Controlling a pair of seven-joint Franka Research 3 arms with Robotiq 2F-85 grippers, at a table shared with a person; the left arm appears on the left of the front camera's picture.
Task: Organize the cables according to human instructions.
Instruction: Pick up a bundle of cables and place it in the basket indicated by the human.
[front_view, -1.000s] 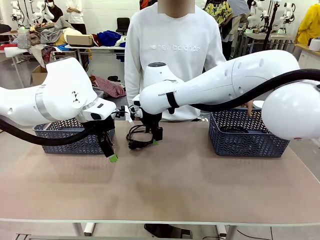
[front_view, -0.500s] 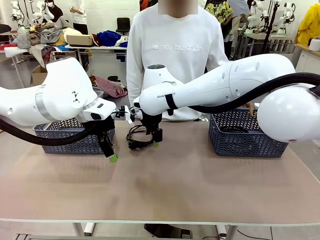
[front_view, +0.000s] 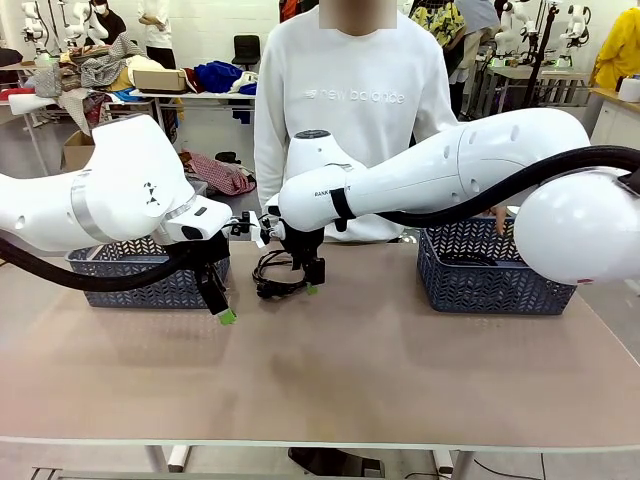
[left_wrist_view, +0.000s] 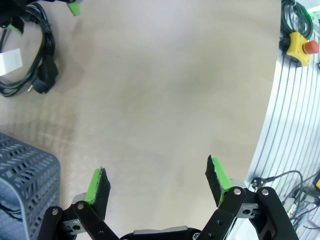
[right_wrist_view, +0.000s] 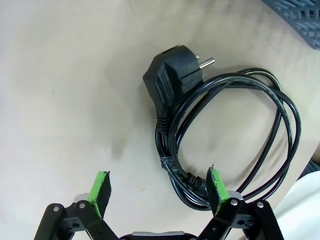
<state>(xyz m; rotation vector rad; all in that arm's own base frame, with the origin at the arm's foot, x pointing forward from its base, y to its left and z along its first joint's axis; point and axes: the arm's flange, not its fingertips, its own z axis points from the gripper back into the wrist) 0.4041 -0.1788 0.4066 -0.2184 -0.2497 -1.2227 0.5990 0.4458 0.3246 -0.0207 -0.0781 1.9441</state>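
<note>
Looking across the tabletop, we've got one coiled cable lying flat near the far edge, between the two dark mesh baskets, closer to the left basket than the right basket. Our right arm reaches across the middle, and the right gripper hangs right over that coil with its jaws spread wide, pinching nothing. From the right wrist camera, the cable sits partly between the green pads, plug pointing away, with a band around the loops near the pad on the picture's right. Whether the pads actually touch it, we can't tell.

Our left gripper is parked just in front of the left basket, also spread open and empty, over bare tabletop. A person stands at the far side with a hand at the right basket.
</note>
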